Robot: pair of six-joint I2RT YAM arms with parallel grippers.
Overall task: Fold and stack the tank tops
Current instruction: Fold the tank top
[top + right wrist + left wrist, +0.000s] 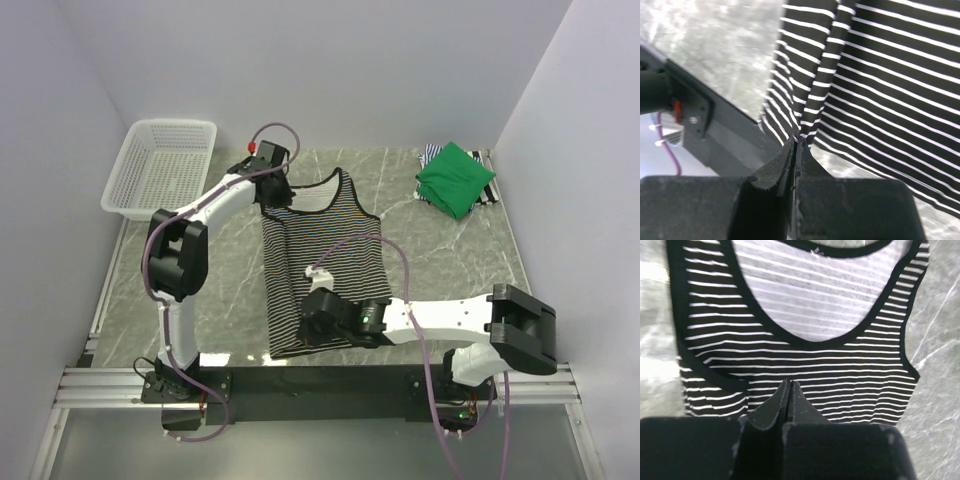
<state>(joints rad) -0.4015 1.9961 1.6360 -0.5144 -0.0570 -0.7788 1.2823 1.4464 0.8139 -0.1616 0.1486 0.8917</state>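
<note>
Mesh of a white plastic basket [160,170] shows furthest left, on the far side of the left gripper [272,195] and apart from it, resting at the corner of the marble table [430,265]. That gripper's two fingers are pressed together with no gap between them, tips down at the shoulder of the black-and-white striped tank top [325,260]. In the left wrist view the left gripper [790,385] meets the cloth just beside the armhole binding. The scooped neckline lies straight ahead of the tips, with the pale inner side of the black-and-white striped tank top [840,365] showing through it. Whether cloth is pinched between these fingers I cannot tell. The garment lies spread on the table between the two pairs of jaws, straps away from the arm bases and hem towards them. The right gripper [303,322] reaches across to the hem's left corner. In the right wrist view the right gripper [797,140] is clamped tight on a gathered fold of the black-and-white striped tank top [890,75]. Creases run from its tips up into the stripes, and the table's dark front rail is just to one side. Well beyond the right jaws, in the far right corner, sits a folded green tank top [455,178] on top of a blue-and-white striped tank top [430,154], whose edges peek out beneath it.
</note>
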